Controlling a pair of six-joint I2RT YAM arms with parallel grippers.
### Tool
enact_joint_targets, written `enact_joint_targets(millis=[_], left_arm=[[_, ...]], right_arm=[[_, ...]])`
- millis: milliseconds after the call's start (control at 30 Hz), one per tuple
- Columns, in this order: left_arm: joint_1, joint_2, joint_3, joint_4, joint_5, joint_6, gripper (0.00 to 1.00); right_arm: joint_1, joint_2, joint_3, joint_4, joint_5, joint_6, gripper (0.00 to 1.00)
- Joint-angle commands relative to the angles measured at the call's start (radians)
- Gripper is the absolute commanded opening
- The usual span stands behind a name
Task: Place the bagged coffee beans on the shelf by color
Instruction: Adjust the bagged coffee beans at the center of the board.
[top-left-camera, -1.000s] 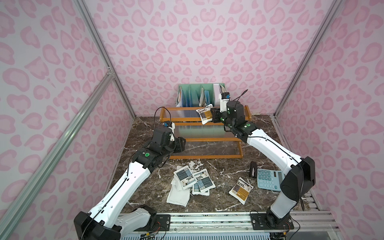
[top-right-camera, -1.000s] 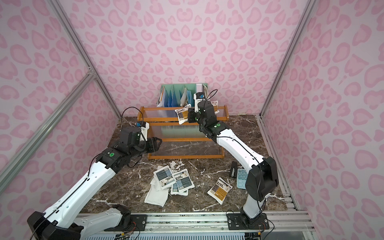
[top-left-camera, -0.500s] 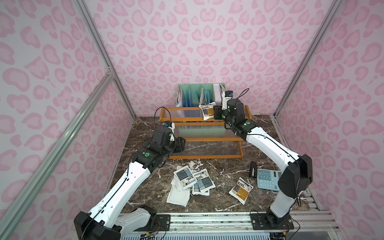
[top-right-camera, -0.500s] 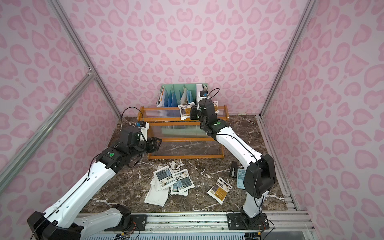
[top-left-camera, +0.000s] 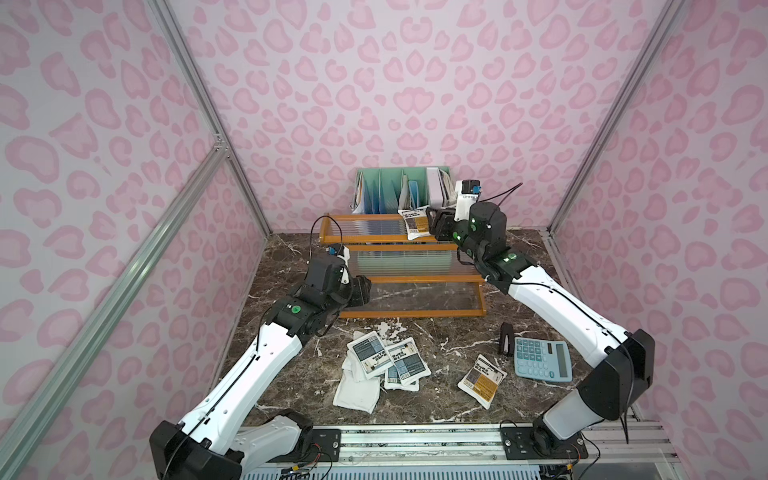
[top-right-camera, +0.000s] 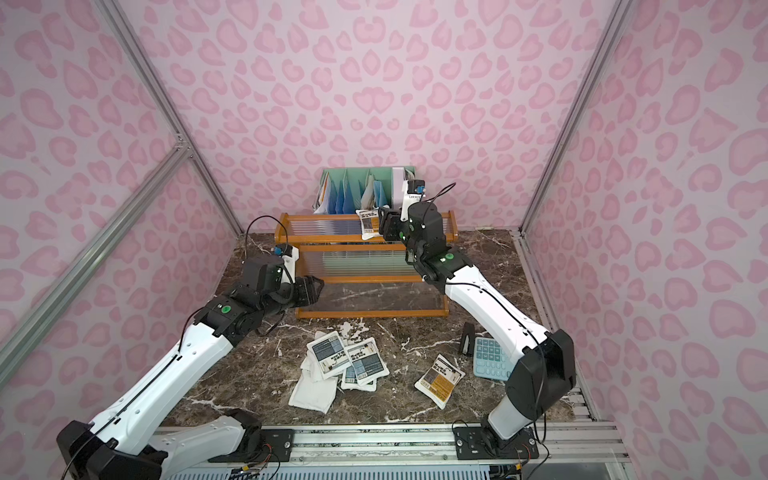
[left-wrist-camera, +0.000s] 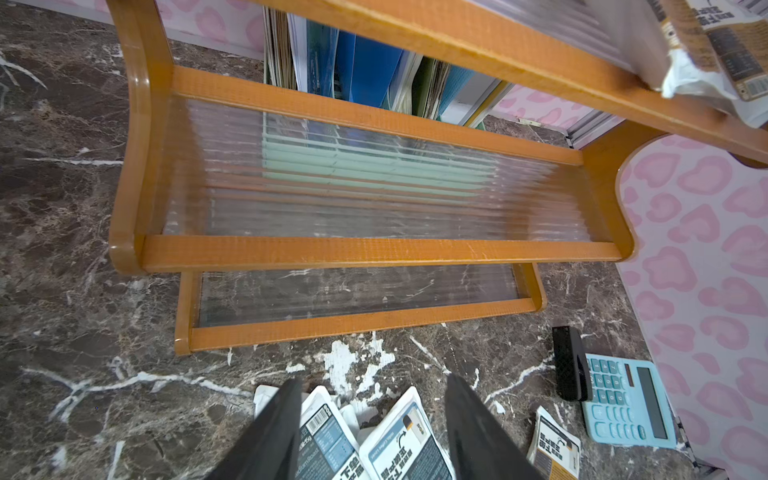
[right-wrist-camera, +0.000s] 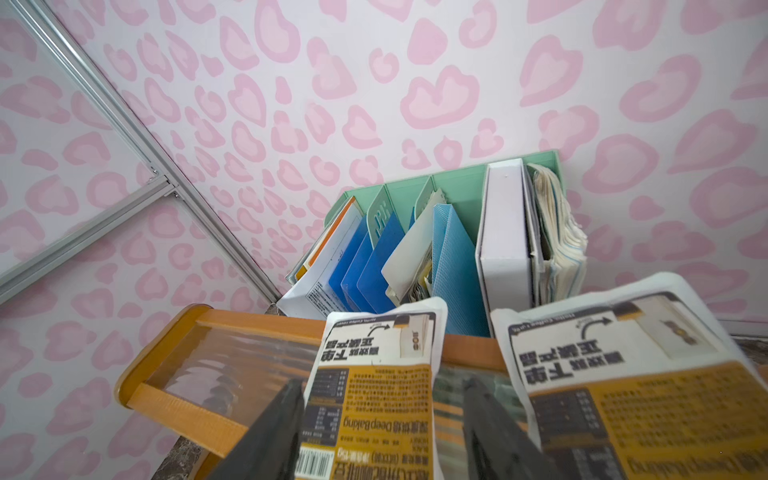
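My right jaws stand apart at the top tier of the shelf (top-left-camera: 374, 240). An orange-yellow pouch (right-wrist-camera: 374, 395) lies between them on the ribbed plastic, label up. One side of the jaws sits right at the pouch's edge and the other is clear of it, so I am not clamped on it. Just beside it on the same tier lies a second orange-yellow pouch (right-wrist-camera: 623, 395). Behind the shelf stands the mint-green divider rack (right-wrist-camera: 457, 178), holding papers and folders.

My left jaws are apart too, with nothing in them. They hover above the bench (top-left-camera: 291, 266) by the left end of the shelf's lower tiers.

In front of the shelf a loose pile of pouches (top-left-camera: 382, 361) lies on the bench: two blue-labelled ones overlap on top, with plain white backs showing beneath and beside them. A third orange-yellow pouch (top-left-camera: 482, 380) lies apart from the pile, label up, near a light-blue calculator (top-left-camera: 540, 359).
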Motion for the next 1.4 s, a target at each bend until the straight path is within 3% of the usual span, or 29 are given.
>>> enact_joint_targets(millis=[0, 100, 300, 433, 600, 733, 900, 1367], left_arm=[[0.001, 0.014, -0.009, 0.016, 0.033, 0.046, 0.60], [-0.001, 0.043, -0.027, 0.017, 0.079, 0.075, 0.62], [-0.059, 0.147, -0.052, 0.060, 0.209, 0.109, 0.66], [-0.155, 0.264, 0.002, 0.038, 0.256, 0.160, 0.68], [-0.247, 0.385, 0.065, 0.019, 0.353, 0.198, 0.70], [-0.293, 0.449, 0.090, 0.012, 0.377, 0.233, 0.70], [-0.318, 0.520, 0.122, -0.016, 0.410, 0.272, 0.68], [-0.312, 0.655, 0.132, 0.026, 0.508, 0.305, 0.78]], right_arm=[[0.052, -0.096, -0.089, 0.001, 0.182, -0.046, 0.61], [0.117, -0.216, -0.247, -0.060, 0.312, 0.028, 0.59], [0.212, -0.385, -0.522, -0.395, 0.399, 0.433, 0.56], [0.250, -0.449, -0.630, -0.664, 0.341, 0.686, 0.55], [0.281, -0.497, -0.748, -0.848, 0.161, 0.860, 0.54], [0.301, -0.528, -0.841, -0.864, 0.020, 0.898, 0.54], [0.305, -0.555, -0.924, -0.826, -0.038, 0.872, 0.53], [0.302, -0.532, -1.047, -0.287, -0.120, 0.551, 0.50]])
